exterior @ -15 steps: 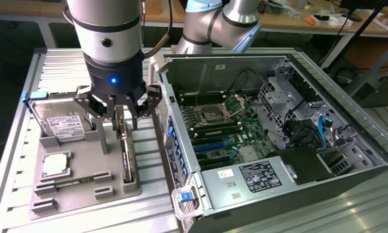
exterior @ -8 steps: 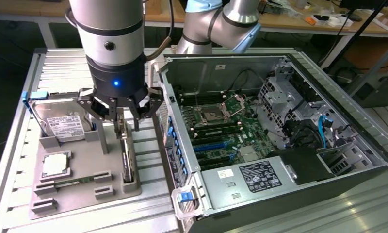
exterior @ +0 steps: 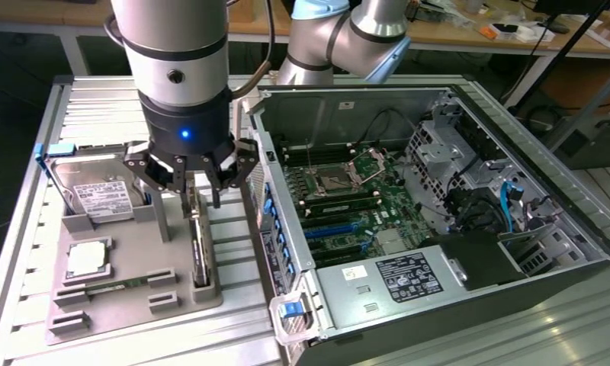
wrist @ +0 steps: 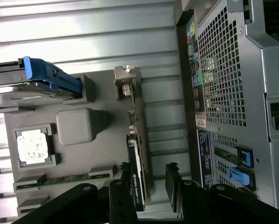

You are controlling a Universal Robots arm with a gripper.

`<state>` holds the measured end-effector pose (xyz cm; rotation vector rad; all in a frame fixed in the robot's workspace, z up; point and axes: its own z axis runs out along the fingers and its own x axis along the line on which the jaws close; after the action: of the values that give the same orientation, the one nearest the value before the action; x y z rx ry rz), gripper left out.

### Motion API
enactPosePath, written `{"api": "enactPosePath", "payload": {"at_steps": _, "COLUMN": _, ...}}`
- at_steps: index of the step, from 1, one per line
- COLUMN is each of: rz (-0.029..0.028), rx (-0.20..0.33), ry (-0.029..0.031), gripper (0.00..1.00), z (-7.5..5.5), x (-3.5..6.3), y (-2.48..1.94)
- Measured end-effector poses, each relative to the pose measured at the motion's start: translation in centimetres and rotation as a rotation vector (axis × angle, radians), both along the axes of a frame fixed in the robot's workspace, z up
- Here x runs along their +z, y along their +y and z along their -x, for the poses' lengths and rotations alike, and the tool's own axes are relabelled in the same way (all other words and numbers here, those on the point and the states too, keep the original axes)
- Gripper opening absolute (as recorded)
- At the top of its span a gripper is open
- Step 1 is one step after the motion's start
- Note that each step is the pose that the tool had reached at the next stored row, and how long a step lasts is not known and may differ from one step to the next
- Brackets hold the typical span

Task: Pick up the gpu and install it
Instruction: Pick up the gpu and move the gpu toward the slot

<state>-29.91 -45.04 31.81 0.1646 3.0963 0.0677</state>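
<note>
Pickup step. My fingers open, poised over gpu standing edgewise in holder. I judge grip needs centred descent.

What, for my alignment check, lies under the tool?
The gpu, standing on edge in a gray tray, lies beneath the open tool. The card's bottom edge is covered by the tray's holders, and the tool hides part of its top.

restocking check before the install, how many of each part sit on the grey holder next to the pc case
hard drive: 1
cpu: 1
memory stick: 1
gpu: 1
total: 4
</note>
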Motion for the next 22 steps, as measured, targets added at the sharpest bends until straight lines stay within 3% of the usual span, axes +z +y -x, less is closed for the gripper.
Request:
{"api": "enactPosePath", "payload": {"at_steps": 10, "rz": -0.0001, "rx": 0.000, "ry": -0.0001, "gripper": 0.42, "z": 0.00, "x": -0.14, "y": -0.01}}
{"api": "enactPosePath", "payload": {"at_steps": 22, "rz": -0.0001, "rx": 0.000, "ry": -0.0007, "gripper": 0.42, "z": 0.00, "x": -1.02, "y": -0.49}}
